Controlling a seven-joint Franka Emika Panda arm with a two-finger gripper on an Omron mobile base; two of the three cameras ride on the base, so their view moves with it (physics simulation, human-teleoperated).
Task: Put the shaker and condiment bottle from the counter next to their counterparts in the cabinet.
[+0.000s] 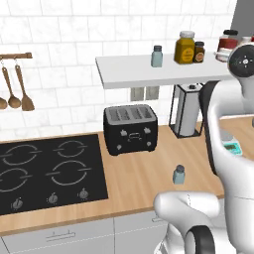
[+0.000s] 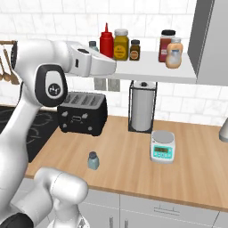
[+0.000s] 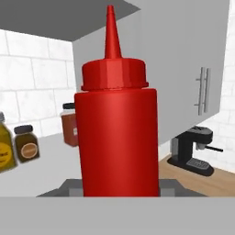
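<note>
Two shakers are in sight: one shaker [image 1: 179, 174] stands near the front edge of the surface [image 2: 133, 151], forward of the black toaster [image 1: 130, 129], and its matching shaker [image 1: 157, 56] sits on the cabinet [image 1: 149, 74] toward its left end. My pincer [image 2: 107, 62] is closed on the condiment bottle [image 3: 117, 133], which I hold upright at the cabinet's front edge, just beside the yellow jar [image 2: 120, 44] and a small dark jar [image 2: 134, 50]. Farther along toward the cabinet's right end stand a wide red-filled jar [image 2: 166, 44] and the peach bottle [image 2: 174, 53]. Under the cabinet, a paper-towel holder [image 2: 143, 106] and a small scale [image 2: 162, 147] rest on the surface.
</note>
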